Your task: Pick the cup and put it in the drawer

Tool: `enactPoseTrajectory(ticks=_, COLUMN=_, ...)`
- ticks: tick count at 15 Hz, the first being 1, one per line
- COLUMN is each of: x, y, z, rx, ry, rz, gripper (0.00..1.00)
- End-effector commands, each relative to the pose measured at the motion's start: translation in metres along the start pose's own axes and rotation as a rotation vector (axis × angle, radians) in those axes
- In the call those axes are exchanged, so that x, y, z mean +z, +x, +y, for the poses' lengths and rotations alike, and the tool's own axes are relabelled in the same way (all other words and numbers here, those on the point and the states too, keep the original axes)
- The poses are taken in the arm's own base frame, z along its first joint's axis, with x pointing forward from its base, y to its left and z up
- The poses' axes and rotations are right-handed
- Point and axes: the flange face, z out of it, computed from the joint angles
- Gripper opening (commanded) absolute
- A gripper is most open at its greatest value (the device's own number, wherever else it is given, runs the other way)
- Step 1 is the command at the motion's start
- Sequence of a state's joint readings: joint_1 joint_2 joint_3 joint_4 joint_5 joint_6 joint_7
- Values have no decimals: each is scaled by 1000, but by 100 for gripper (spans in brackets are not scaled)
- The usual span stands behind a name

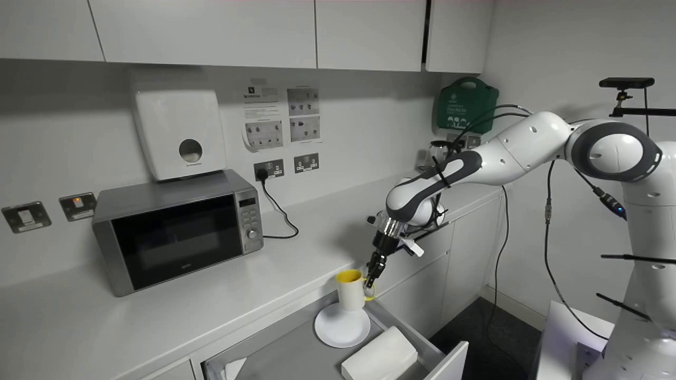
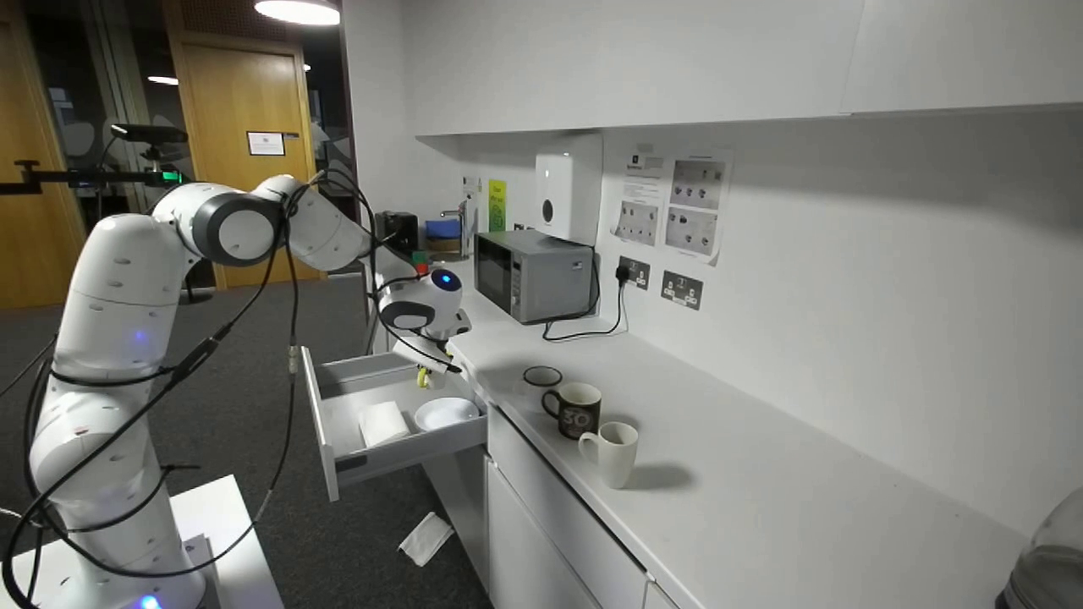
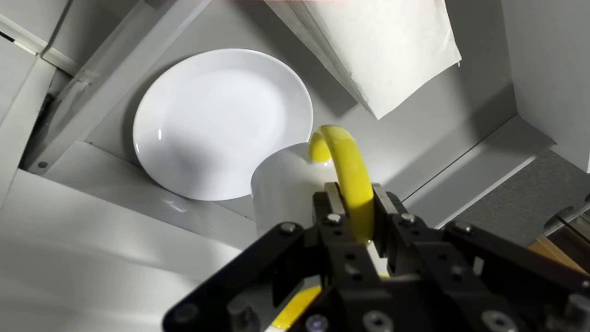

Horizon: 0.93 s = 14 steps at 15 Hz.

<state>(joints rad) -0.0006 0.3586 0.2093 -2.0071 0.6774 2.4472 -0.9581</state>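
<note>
Holding over the wide, shallow, open white drawer (image 1: 298,351), with the black metal two-finger gripper (image 3: 359,200) barely parted, a small ceramic cup (image 1: 350,291), white outside and yellow inside, by its curved yellow handle (image 3: 352,173). Apparently picked; yet to be lowered in and released.

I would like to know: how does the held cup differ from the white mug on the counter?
The held cup has a yellow handle; the white mug has a white one. The gripper grips the held cup; the white mug stands on the counter. Both are white outside.
</note>
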Motion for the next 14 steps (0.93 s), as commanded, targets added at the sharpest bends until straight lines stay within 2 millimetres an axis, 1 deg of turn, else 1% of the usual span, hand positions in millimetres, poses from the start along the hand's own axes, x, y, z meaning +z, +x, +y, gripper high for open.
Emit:
enactPoseTrajectory(ticks=1, x=1, y=-4, z=-8, rx=-65, ry=-23, rz=27, gripper=5)
enactPoseTrajectory(ticks=5, x=8, y=-6, z=-8, rx=-120, ry=-51, rz=29, gripper=5)
enactPoseTrajectory(ticks=8, x=12, y=-2, z=-6, rx=-159, ry=-64, rz=38, gripper=5)
enactPoseTrajectory(ticks=12, x=22, y=-1, z=0, rx=-212, ry=-64, rz=32, gripper=5)
enactPoseTrajectory(ticks=14, x=26, y=-1, z=7, rx=-231, ry=-58, rz=25, gripper=5)
